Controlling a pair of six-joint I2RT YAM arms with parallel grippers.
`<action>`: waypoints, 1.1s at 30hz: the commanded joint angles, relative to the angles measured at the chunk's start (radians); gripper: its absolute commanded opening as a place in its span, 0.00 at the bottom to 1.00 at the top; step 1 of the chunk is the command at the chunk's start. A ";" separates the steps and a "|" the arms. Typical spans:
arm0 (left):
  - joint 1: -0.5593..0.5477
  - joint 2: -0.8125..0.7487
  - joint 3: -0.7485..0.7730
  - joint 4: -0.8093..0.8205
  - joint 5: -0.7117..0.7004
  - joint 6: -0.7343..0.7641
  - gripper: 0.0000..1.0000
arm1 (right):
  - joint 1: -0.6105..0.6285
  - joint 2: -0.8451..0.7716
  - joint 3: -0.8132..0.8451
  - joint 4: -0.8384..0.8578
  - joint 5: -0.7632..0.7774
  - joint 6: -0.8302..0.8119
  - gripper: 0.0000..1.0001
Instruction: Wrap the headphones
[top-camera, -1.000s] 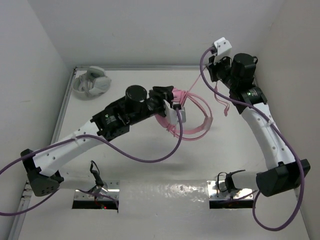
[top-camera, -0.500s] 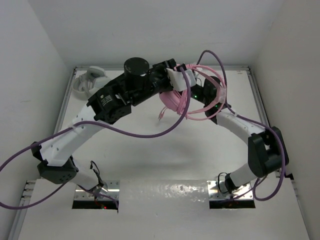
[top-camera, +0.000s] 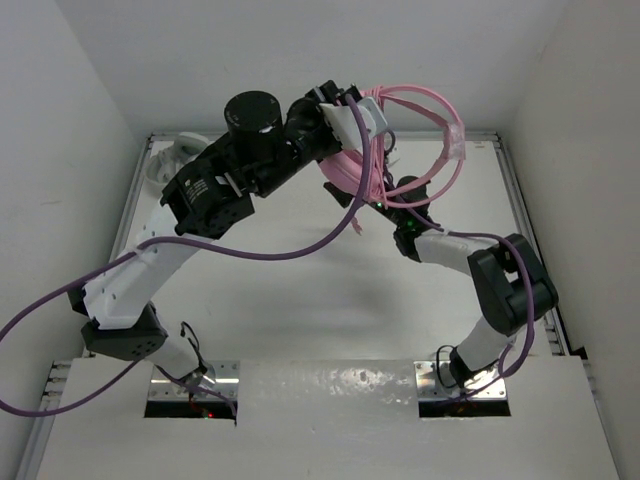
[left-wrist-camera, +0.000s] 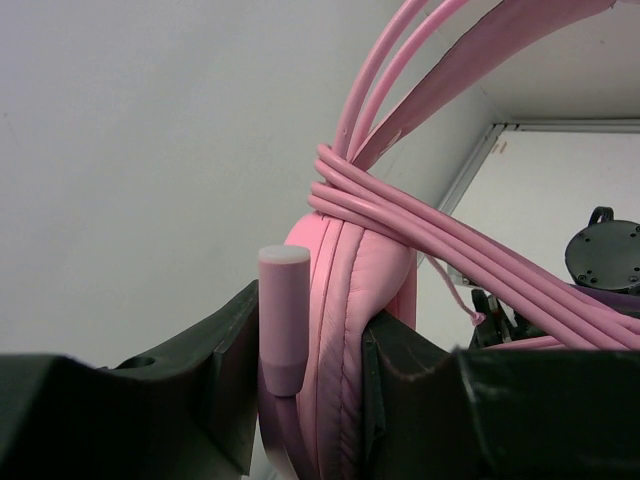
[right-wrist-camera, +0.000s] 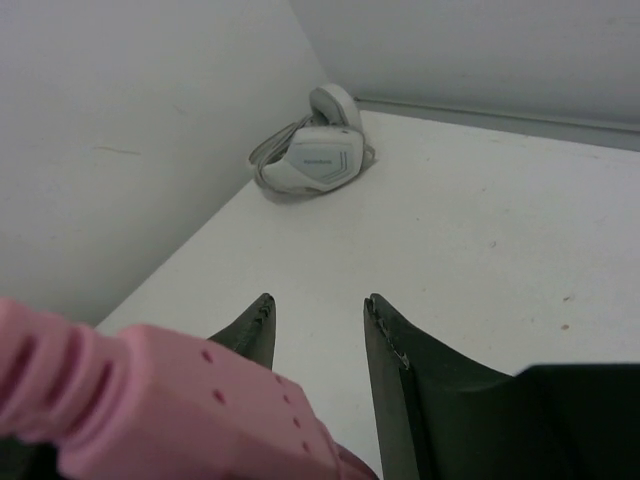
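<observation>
Two arms meet over the far middle of the white table (top-camera: 300, 300): the left arm (top-camera: 215, 190) rises from its near-left base, reaching high and right, while the right arm (top-camera: 505, 285) folds low, forearm pointing left. White walls (top-camera: 80, 120) close three sides — grey-white headphones (right-wrist-camera: 318, 160) lie in the far-left corner. The left gripper (left-wrist-camera: 315, 340) is clamped on an earcup of the pink headphones (left-wrist-camera: 345, 280), held aloft with cable (left-wrist-camera: 430, 235) loops across it; the right gripper (right-wrist-camera: 318, 312) has its fingers apart around nothing — a pink cable piece (right-wrist-camera: 180, 400) beside them.
</observation>
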 joint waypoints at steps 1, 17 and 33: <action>-0.011 -0.033 0.045 0.103 -0.009 -0.028 0.00 | 0.006 -0.035 -0.017 0.100 0.074 -0.011 0.40; 0.067 0.061 0.169 0.181 -0.208 -0.094 0.00 | 0.048 -0.144 -0.284 0.067 0.173 -0.031 0.00; 0.383 0.179 -0.083 0.313 -0.232 -0.025 0.00 | 0.546 -0.639 -0.177 -0.869 0.299 -0.531 0.00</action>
